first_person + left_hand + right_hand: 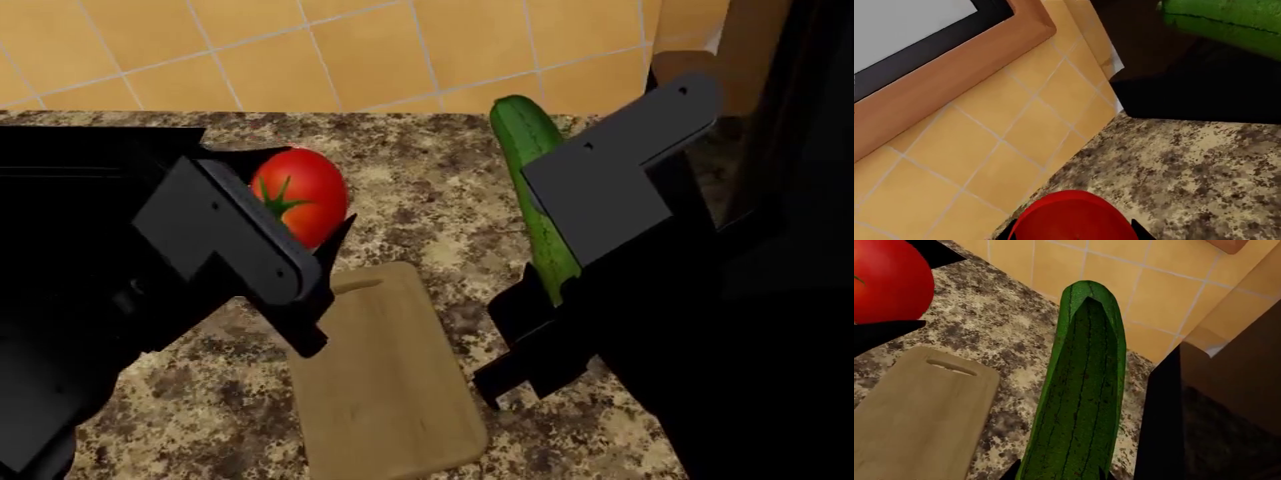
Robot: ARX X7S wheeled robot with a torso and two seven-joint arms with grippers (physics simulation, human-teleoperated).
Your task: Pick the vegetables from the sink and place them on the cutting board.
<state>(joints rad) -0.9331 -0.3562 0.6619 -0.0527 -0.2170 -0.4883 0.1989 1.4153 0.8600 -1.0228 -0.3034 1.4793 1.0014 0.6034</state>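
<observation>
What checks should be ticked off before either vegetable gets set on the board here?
1. Tomato held in left claw: ok, off the counter.
2. Cucumber held in right claw: ok, it runs out from the claw, lifted.
3. Board bare: ok, nothing lies on it.
4. Tomato over the board: not ok, it hangs past the board's far end.
5. Cucumber over the board: not ok, it hangs over the counter beside the board.
6. Firmness of either grip: cannot tell, contact points are hidden.
</observation>
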